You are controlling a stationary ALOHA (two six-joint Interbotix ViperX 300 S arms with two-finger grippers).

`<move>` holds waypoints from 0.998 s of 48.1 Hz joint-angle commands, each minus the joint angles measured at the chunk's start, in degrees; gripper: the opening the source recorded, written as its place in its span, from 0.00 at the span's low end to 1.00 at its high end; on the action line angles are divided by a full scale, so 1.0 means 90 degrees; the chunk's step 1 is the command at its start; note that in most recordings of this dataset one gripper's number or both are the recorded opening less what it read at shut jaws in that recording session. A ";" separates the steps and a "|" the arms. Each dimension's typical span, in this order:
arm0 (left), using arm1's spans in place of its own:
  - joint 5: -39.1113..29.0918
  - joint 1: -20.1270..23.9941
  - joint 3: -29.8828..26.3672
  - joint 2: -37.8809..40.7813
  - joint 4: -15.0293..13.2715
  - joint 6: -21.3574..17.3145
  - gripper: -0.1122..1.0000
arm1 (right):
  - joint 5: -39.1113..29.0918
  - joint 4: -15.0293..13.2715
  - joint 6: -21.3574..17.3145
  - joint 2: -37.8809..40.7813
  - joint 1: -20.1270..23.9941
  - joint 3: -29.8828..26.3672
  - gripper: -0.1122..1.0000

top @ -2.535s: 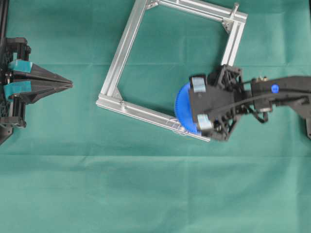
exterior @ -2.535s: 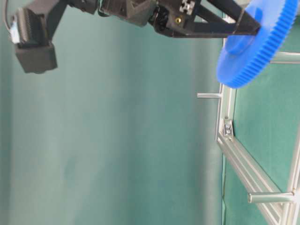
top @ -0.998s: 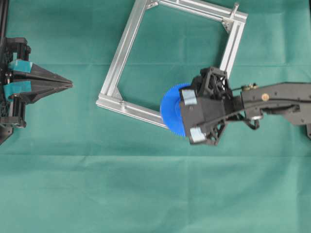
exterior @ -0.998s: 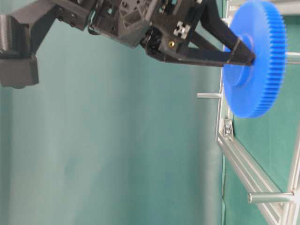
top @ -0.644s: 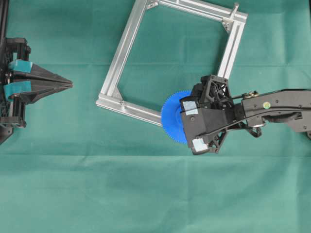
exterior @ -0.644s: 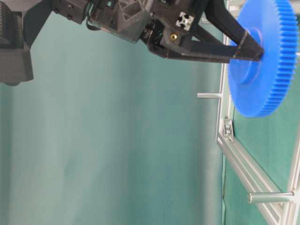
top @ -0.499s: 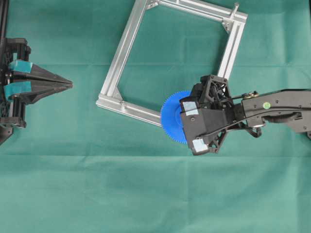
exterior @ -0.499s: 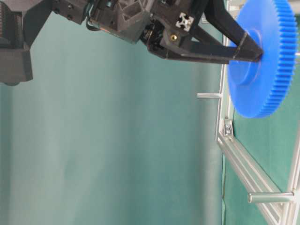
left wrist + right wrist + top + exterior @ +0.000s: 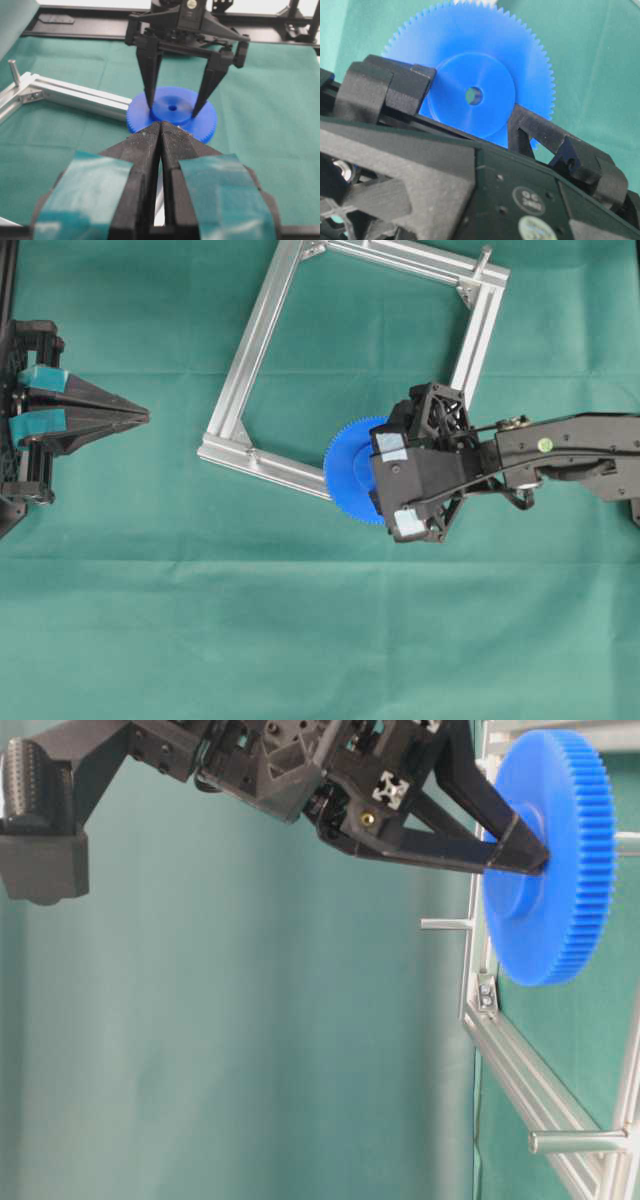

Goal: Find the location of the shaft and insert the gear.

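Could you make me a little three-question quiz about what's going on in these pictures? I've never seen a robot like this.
1. True or false: the right gripper holds the gear by its raised hub.
2. The left gripper's jaws are: A) wide open, B) closed with nothing between them, C) closed on the gear.
3. Fill in: in the overhead view, the gear overlaps the lower bar of the metal ____.

Key: 1 true; 2 B; 3 frame.
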State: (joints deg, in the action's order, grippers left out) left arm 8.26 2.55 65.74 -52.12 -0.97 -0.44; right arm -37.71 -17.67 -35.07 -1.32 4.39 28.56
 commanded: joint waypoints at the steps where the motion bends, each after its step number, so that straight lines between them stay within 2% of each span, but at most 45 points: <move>1: 0.0029 0.0010 -0.0059 0.0020 -0.0010 -0.0010 0.12 | -0.0029 -0.0039 0.0010 -0.0127 -0.0078 0.0078 0.72; 16: 0.0029 0.0010 -0.0049 0.0020 -0.0010 -0.0010 0.12 | 0.0498 0.0146 -0.0029 -0.0527 -0.0088 0.0625 0.72; 29: 0.0029 0.0020 -0.0059 0.0010 -0.0010 0.0000 0.12 | 0.0840 0.0186 -0.0029 -0.0361 0.0000 0.0508 0.72; 48: 0.0029 0.0020 -0.0049 0.0020 -0.0010 -0.0010 0.12 | 0.0752 0.0186 -0.0020 -0.0156 0.0098 0.0342 0.72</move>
State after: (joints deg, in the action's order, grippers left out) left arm 8.26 2.55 65.83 -52.21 -0.97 -0.44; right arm -30.15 -16.08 -35.33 -2.29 5.01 31.82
